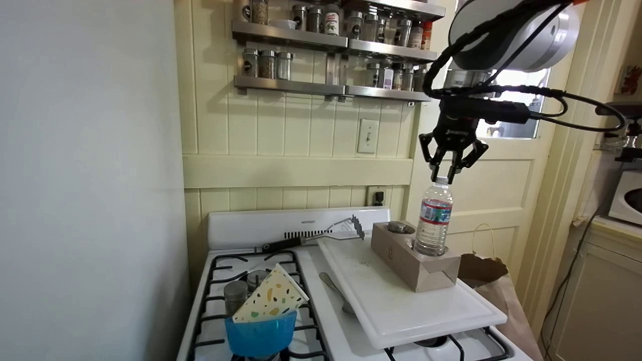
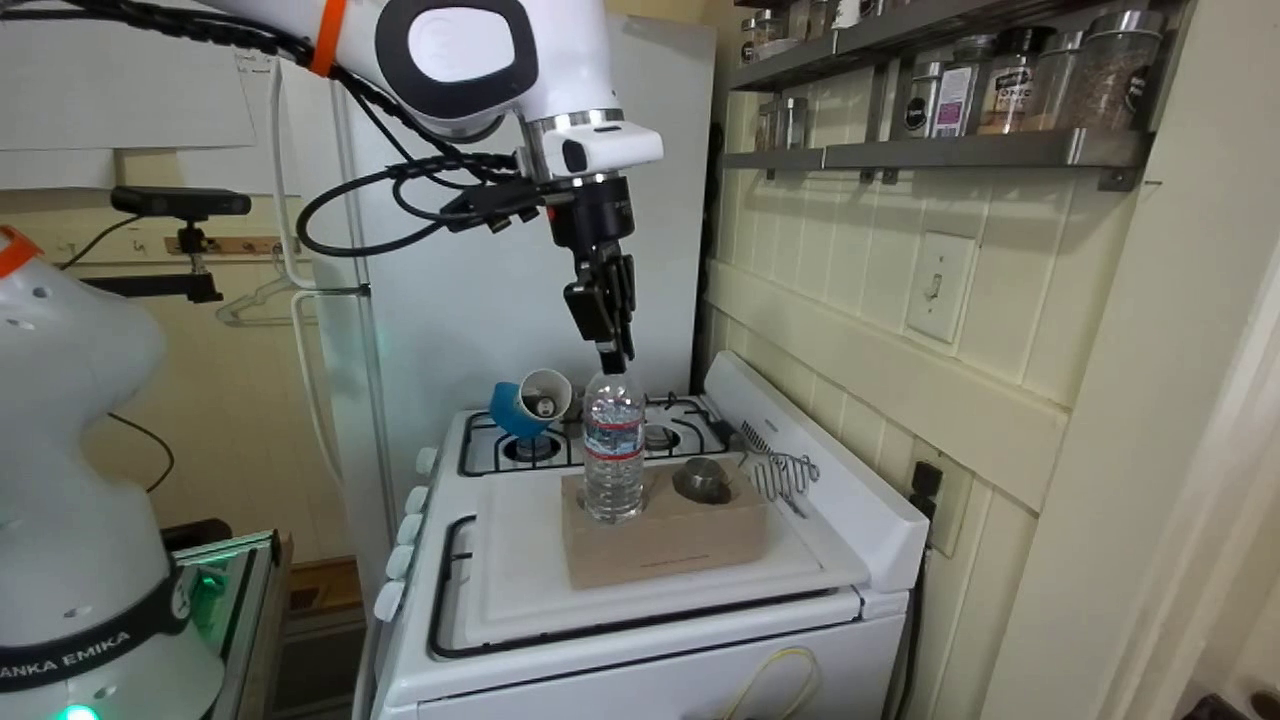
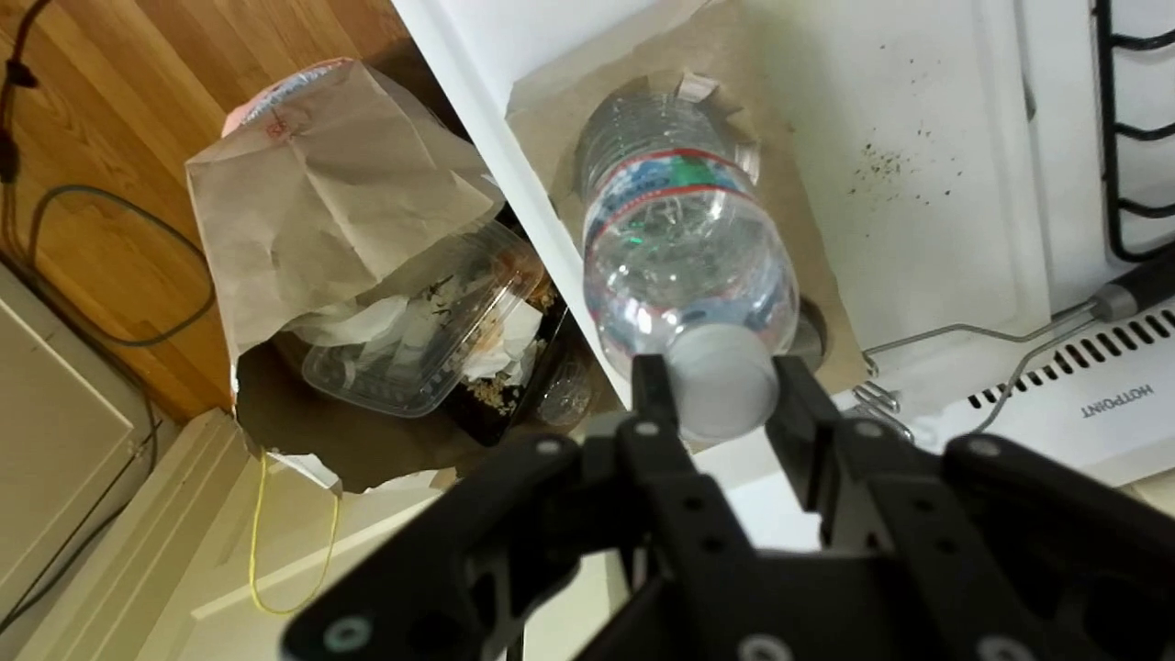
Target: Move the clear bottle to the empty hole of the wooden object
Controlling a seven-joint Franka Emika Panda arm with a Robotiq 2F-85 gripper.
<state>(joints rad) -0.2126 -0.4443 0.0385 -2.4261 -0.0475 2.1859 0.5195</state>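
The clear bottle (image 1: 435, 213) stands nearly upright, leaning slightly, on the tan block, the wooden object (image 1: 401, 258). It also shows in an exterior view (image 2: 614, 430) and in the wrist view (image 3: 688, 248). Its lower end is at the block's hole nearer the robot, with torn flaps around it; its very bottom seems hidden in the hole. The other hole holds a metal-lidded jar (image 2: 703, 482). My gripper (image 1: 442, 176) is above the bottle, fingers pointing down. In the wrist view its fingertips (image 3: 723, 372) close on both sides of the white cap.
The block rests on a white board (image 1: 366, 281) over the stove. A masher (image 1: 321, 238) lies behind the board, a spoon (image 1: 337, 292) beside it. A blue bowl (image 1: 261, 333) with a patterned cup (image 1: 273, 298) stands on the burners. A paper bag (image 3: 321, 193) stands beside the stove.
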